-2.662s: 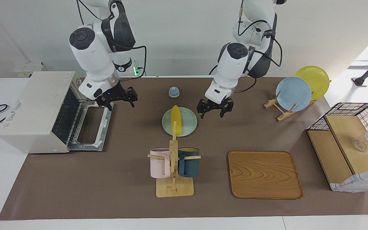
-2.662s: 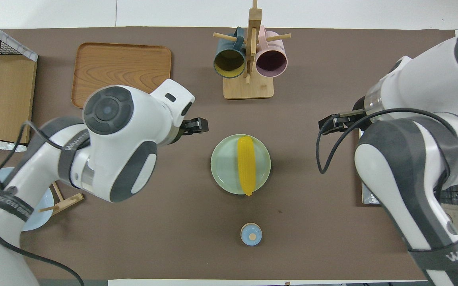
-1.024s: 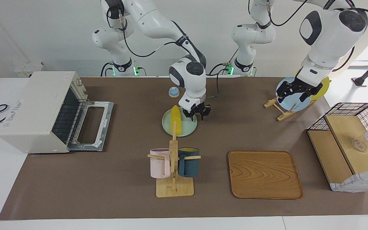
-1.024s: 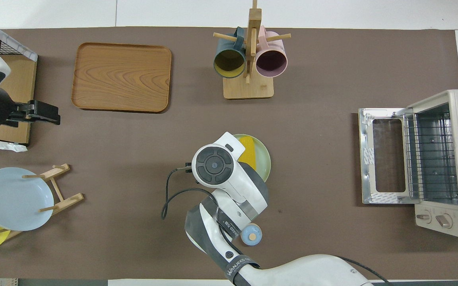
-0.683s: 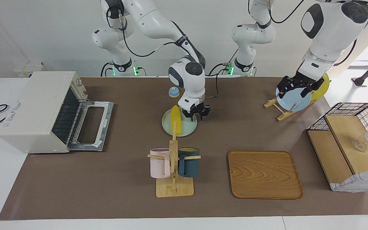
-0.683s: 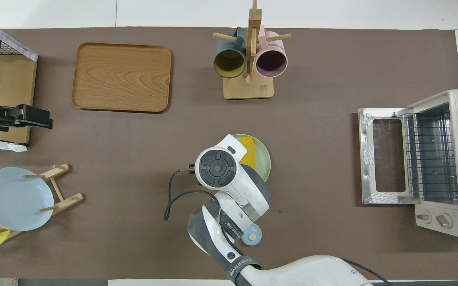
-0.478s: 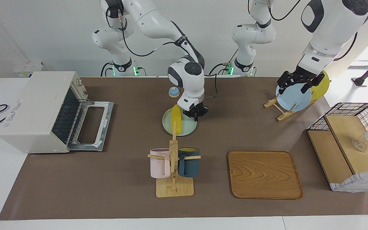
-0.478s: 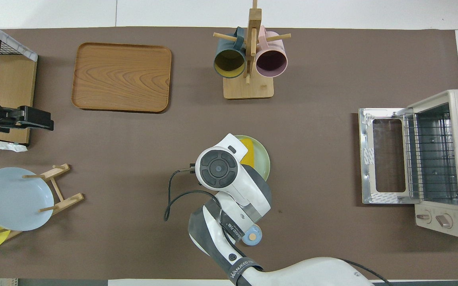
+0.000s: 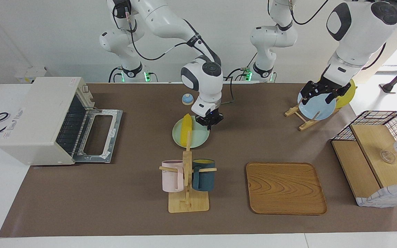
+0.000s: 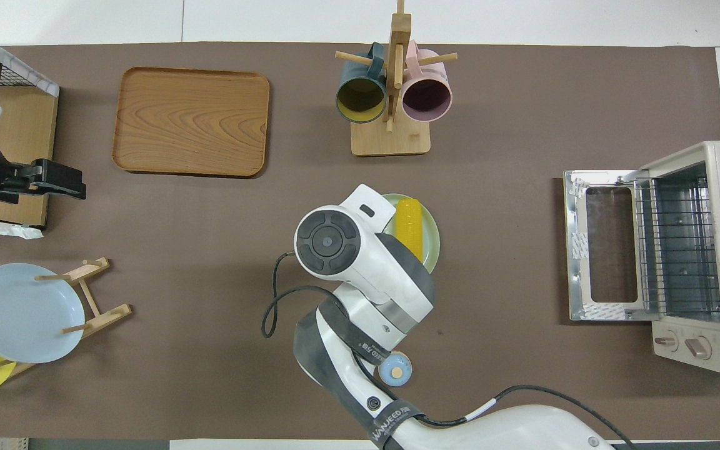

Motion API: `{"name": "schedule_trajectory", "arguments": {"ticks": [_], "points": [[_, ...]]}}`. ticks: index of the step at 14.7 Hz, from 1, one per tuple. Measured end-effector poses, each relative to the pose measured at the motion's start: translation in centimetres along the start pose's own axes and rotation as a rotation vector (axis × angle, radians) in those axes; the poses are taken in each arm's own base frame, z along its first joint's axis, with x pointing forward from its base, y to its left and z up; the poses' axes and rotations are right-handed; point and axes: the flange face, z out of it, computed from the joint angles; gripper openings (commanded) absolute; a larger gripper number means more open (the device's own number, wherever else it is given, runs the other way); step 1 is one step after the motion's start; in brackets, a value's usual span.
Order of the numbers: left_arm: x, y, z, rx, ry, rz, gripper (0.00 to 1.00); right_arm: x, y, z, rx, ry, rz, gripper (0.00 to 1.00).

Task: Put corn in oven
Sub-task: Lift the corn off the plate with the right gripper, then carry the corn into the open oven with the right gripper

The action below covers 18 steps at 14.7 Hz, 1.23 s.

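Observation:
The yellow corn [image 9: 186,128] lies on a pale green plate [image 9: 198,139] in the middle of the table; it also shows in the overhead view [image 10: 410,226]. My right gripper [image 9: 209,121] is down at the plate's rim on the left arm's side of the corn and looks shut on the rim; in the overhead view the arm hides it. The off-white oven [image 9: 36,117] stands at the right arm's end with its door [image 9: 98,134] dropped open and the wire rack showing. My left gripper [image 9: 318,93] is open, up near the plate rack.
A wooden mug rack [image 9: 187,179] with a pink and a dark blue mug stands just farther from the robots than the plate. A wooden tray [image 9: 285,187], a rack with a blue plate [image 9: 317,106] and a yellow one, a wire-and-wood basket box [image 9: 377,155], a small blue knob [image 9: 187,99].
The right gripper closed at the green plate's rim, and plate and corn have shifted a little toward the oven's end and away from the robots. The left arm has moved up and well over toward the basket box.

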Motion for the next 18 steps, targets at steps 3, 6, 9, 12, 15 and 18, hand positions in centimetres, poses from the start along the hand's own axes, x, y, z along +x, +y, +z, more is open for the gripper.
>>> {"name": "schedule_trajectory", "arguments": {"ticks": [3,6,9,12,15,18], "points": [[-0.1,1.4,-0.4,0.0,0.007,0.024,1.0,2.0,4.4,-3.0,-0.028,-0.017,-0.027,0.0],[-0.1,1.4,-0.5,0.0,0.01,0.025,1.0,3.0,10.5,-4.7,-0.075,-0.093,-0.02,0.0],[-0.1,1.4,-0.5,0.0,0.01,0.024,1.0,3.2,16.2,-4.9,-0.149,-0.176,0.021,0.0],[-0.1,1.4,-0.6,-0.001,0.011,0.024,1.0,3.7,22.6,-4.1,-0.184,-0.222,0.016,0.0],[-0.1,1.3,-0.6,-0.001,0.012,0.023,1.0,4.0,29.9,-4.2,-0.181,-0.263,-0.008,0.0],[-0.1,1.2,-0.6,-0.001,0.012,0.022,1.0,3.6,37.0,-3.9,-0.153,-0.296,-0.022,0.0]]}}
